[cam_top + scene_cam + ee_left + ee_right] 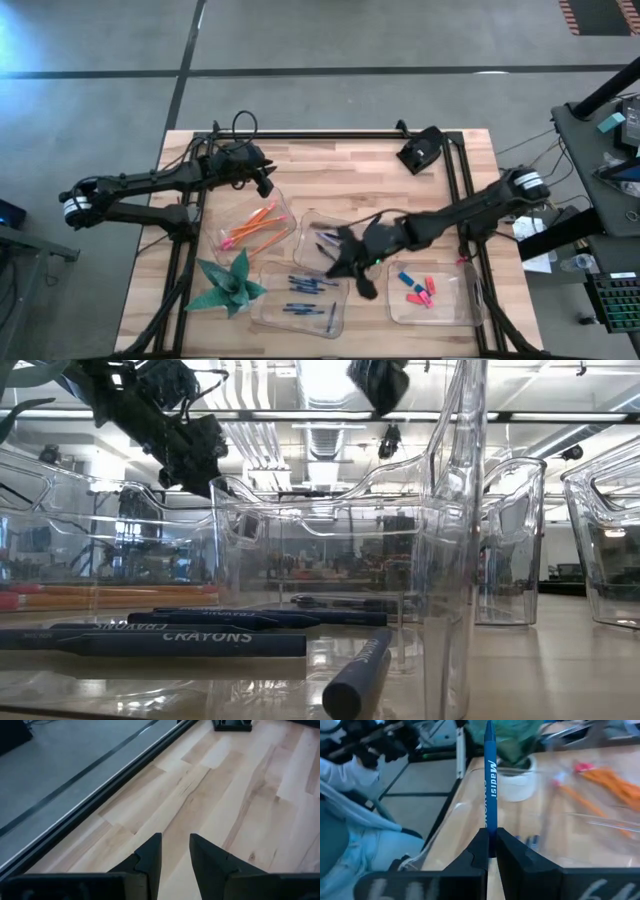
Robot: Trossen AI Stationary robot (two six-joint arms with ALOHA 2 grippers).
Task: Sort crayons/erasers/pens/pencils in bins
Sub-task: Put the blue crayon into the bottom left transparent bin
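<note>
Four clear bins lie on the wooden table. One holds orange pencils [255, 225], one dark pens [325, 240], one blue crayons [305, 292] and one pink, red and blue erasers [418, 290]. My right gripper [340, 262] hovers over the pens and crayons bins, shut on a blue crayon [490, 780]. My left gripper [175, 847] stands open over bare wood at the far left [265, 182], with nothing between its fingers. In the low view the crayons [180, 642] lie flat on their bin's floor, with the pencils [100, 598] behind them. My right gripper pinches the blue crayon by its near end [490, 832] between the two fingers [477, 852]. The crayon runs straight on beyond the fingertips, in line with them, toward the table's left. It is lifted clear above the bins.
A green folded-paper plant [228, 285] stands at the near left beside the crayons bin, in a white pot [517, 782]. A black mount [420, 150] sits at the far right. Black frame rails [330, 133] run along the table's edges. Bare wood lies across the far half.
</note>
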